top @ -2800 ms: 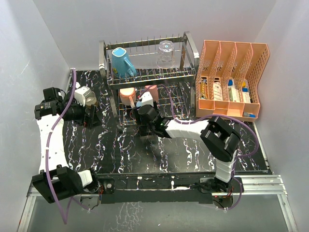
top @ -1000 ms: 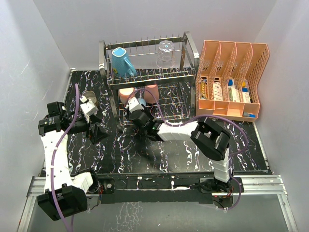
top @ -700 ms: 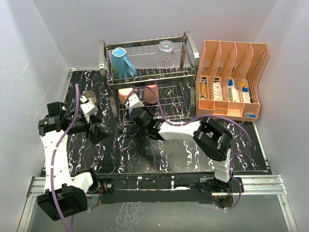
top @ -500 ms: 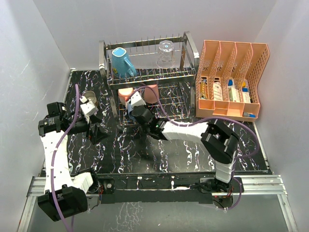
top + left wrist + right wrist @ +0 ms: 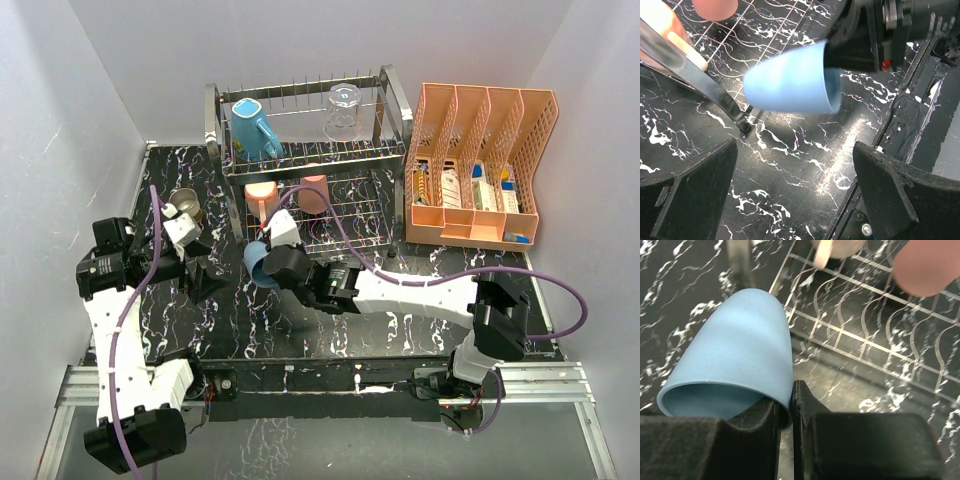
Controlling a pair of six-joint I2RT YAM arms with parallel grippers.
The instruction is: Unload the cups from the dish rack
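Observation:
My right gripper (image 5: 790,402) is shut on the rim of the light blue tumbler (image 5: 740,352), one finger inside and one outside. The tumbler (image 5: 256,264) hangs on its side just in front of the dish rack (image 5: 390,95), off its left leg. On the top tier stand a teal mug (image 5: 255,128) and a clear glass tumbler (image 5: 342,110). A pale pink mug (image 5: 262,198) and a salmon tumbler (image 5: 313,192) sit on the lower tier. A tan cup (image 5: 185,205) stands on the table at left. My left gripper (image 5: 795,145) is open above the table, just left of the blue tumbler (image 5: 790,82).
An orange perforated file organiser (image 5: 480,165) with papers stands right of the rack. The rack's steel frame leg (image 5: 695,80) runs across the left wrist view. The black marbled table top (image 5: 400,330) ends at a metal rail in front.
My right gripper shut on the light blue tumbler in the lower tier and drew it out toward the front left. The left arm shifted slightly nearer the front.

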